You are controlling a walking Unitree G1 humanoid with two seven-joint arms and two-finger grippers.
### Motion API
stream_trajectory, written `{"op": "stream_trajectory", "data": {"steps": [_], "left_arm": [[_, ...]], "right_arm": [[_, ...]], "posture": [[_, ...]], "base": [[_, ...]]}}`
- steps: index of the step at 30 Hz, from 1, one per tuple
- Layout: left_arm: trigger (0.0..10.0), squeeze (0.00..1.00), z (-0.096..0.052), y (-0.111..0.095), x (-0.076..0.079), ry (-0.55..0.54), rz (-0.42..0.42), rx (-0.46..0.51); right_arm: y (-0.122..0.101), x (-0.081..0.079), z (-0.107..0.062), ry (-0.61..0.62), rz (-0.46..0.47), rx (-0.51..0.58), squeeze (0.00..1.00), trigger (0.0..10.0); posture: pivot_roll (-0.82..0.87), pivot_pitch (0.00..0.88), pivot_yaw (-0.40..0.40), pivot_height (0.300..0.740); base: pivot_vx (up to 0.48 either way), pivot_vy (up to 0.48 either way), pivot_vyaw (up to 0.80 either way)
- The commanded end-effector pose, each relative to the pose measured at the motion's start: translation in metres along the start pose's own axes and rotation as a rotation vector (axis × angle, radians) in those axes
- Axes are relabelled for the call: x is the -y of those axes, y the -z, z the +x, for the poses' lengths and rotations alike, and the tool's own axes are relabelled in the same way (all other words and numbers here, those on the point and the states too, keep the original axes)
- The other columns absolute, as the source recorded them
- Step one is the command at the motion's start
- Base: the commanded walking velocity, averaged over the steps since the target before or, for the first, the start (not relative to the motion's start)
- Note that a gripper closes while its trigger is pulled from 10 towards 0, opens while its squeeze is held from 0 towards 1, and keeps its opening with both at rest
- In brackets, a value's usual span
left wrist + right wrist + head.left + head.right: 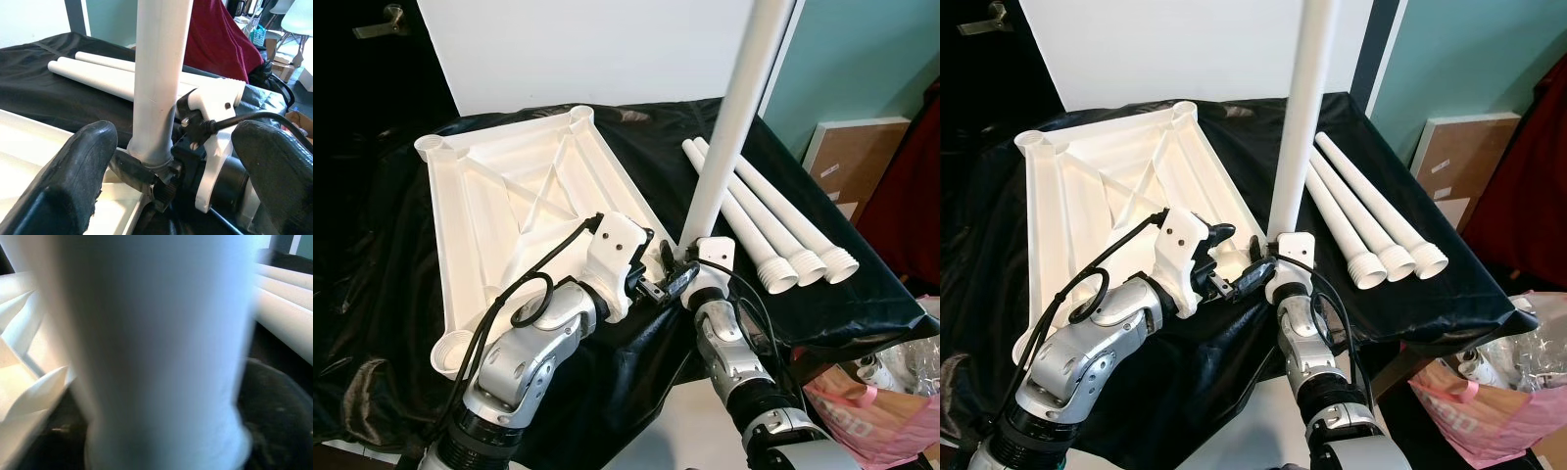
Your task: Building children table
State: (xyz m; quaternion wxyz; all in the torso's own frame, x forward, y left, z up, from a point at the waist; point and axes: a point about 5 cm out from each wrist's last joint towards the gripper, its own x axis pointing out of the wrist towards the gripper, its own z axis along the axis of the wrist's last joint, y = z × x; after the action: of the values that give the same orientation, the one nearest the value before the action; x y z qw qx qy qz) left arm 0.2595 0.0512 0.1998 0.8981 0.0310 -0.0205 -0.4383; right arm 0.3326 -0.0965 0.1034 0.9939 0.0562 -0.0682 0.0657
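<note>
The right gripper [683, 262] had its jaws closed on the foot of an upright leg [734, 117] standing at the near right corner of the upturned tabletop [509, 196]. The left gripper [646, 284], jaws wide and empty, flanked that foot. Three spare legs [773, 220] lay rightward on the cloth-covered table [862, 284]. No legible writing.

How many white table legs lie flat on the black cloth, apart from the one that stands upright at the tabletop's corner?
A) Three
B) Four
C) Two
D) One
A: three loose legs lie side by side on the black cloth, to the right of the upside-down tabletop, while the right gripper holds the fourth leg upright at the tabletop's near corner.
</note>
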Motion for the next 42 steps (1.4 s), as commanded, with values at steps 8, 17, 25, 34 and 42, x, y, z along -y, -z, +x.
{"op": "stream_trajectory", "data": {"steps": [8,17,25,34,42], "left_arm": [[10.0,0.00,0.001,0.002,0.003,0.014,-0.002,-0.010],[10.0,0.00,0.002,0.010,0.003,0.025,0.005,-0.040],[10.0,0.00,0.000,0.021,0.003,0.033,0.049,-0.094],[10.0,0.00,-0.001,0.031,0.004,0.028,0.064,-0.128],[10.0,0.00,-0.003,0.031,0.002,0.020,0.072,-0.131]], "right_arm": [[-0.012,0.010,-0.001,-0.183,-0.030,0.063,0.00,10.0],[-0.023,0.021,0.001,-0.374,-0.069,0.069,0.00,10.0],[-0.029,0.031,0.011,-0.495,-0.131,0.023,0.00,10.0],[-0.028,0.035,0.019,-0.533,-0.141,-0.034,0.00,0.0],[-0.022,0.039,0.018,-0.516,-0.121,-0.068,0.00,1.8]], "posture": [[0.02,0.055,-0.045,0.740],[0.02,0.052,-0.043,0.740],[0.02,0.052,-0.041,0.740],[0.02,0.044,-0.040,0.740],[0.02,0.038,-0.038,0.740]], "base": [[0.000,0.000,0.00],[0.000,0.000,0.00],[0.000,0.000,0.00],[0.000,0.000,0.00],[0.000,0.000,0.00]]}}
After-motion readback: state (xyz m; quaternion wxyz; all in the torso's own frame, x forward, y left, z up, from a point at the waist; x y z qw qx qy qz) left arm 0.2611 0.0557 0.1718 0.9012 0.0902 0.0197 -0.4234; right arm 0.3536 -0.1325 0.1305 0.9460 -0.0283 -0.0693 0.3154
